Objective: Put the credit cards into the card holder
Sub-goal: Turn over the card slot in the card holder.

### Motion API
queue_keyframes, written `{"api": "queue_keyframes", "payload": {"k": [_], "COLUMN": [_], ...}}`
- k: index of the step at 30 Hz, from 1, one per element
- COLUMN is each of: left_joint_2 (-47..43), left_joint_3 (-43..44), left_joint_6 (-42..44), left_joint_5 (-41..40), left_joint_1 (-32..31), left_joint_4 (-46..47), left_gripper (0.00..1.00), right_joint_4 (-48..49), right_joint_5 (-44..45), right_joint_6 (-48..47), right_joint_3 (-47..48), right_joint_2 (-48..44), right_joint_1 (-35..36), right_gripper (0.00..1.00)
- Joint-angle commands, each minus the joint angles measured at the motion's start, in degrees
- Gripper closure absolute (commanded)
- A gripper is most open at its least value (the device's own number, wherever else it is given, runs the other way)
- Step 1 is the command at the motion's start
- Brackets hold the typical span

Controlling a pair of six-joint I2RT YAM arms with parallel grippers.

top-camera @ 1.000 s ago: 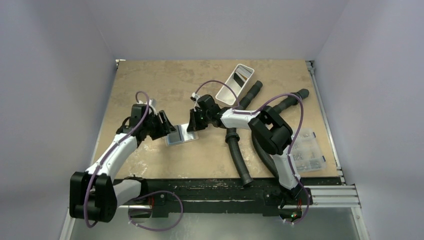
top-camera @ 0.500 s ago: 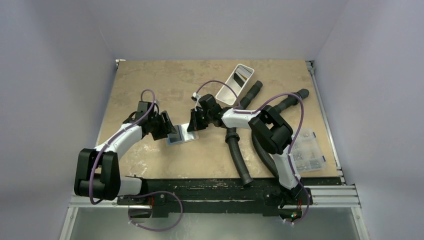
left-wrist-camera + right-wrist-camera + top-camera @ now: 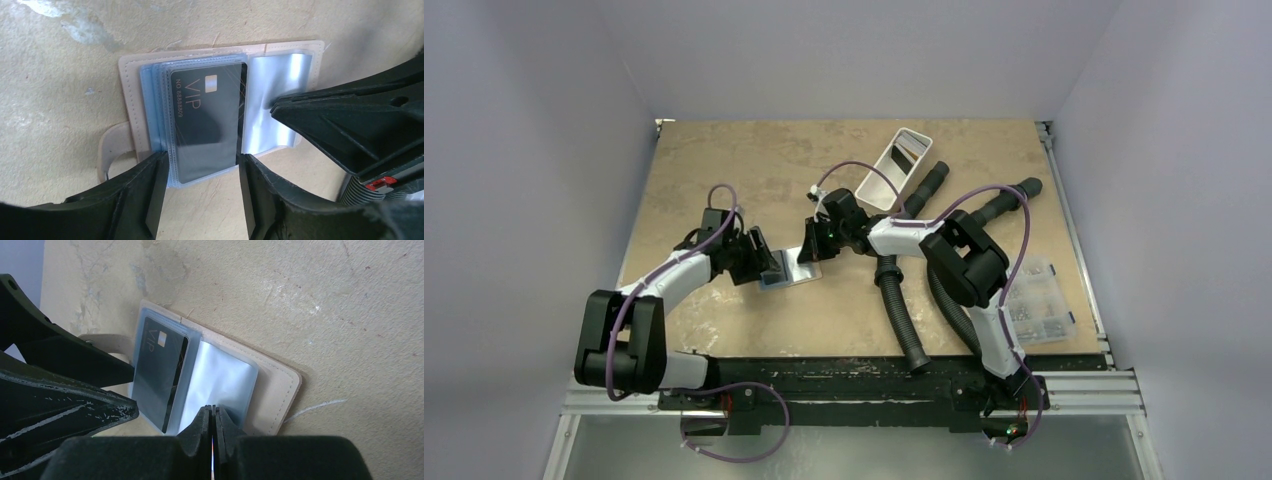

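Card holder point(image 3: 131, 95) lies open on table point(image 3: 724, 160), black VIP card point(image 3: 207, 125) sleeved. My left gripper point(image 3: 200, 175) spread, straddling it. Right gripper point(image 3: 212, 422) closed, empty, pinning empty sleeve flat.

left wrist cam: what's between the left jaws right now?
The near end of the black VIP card, sitting in a clear sleeve of the open card holder. The left gripper straddles it, jaws apart and just outside the card's edges; left wrist view.
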Motion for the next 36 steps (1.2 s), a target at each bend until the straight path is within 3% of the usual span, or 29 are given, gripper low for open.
{"api": "queue_keyframes", "payload": {"k": [1, 12, 23, 26, 32, 36], "left_joint_2": [0.2, -6.4, -2.1, -0.9, 5.4, 1.8], "left_joint_3": [-1.1, -3.4, -2.9, -2.5, 0.4, 3.8], "left_joint_6": [-1.0, -5.1, -7.0, -7.8, -8.5, -3.8], "left_joint_5": [4.5, 12.2, 14.0, 14.2, 18.7, 14.5], "left_joint_1": [-0.2, -0.4, -2.1, -3.5, -8.4, -8.0], "left_joint_4": [5.3, 14.2, 19.4, 21.1, 24.5, 14.8], "left_gripper": [0.43, 0.51, 0.51, 0.48, 0.34, 0.30], "right_joint_4": [0.1, 2.6, 7.9, 6.7, 3.8, 3.6], "right_joint_5": [-0.1, -3.1, -6.9, -6.0, -3.3, -3.8], "right_joint_6": [-0.3, 1.8, 10.2, 9.1, 5.7, 2.9], "right_joint_3": [-0.9, -1.7, -8.8, -10.0, -11.6, -11.9], "right_joint_2": [1.2, 1.6, -7.4, -9.6, -12.1, -14.5], "right_joint_1": [-0.3, -0.5, -4.4, -5.4, -6.1, -6.8], "right_gripper": [0.96, 0.95, 0.78, 0.73, 0.68, 0.66]}}
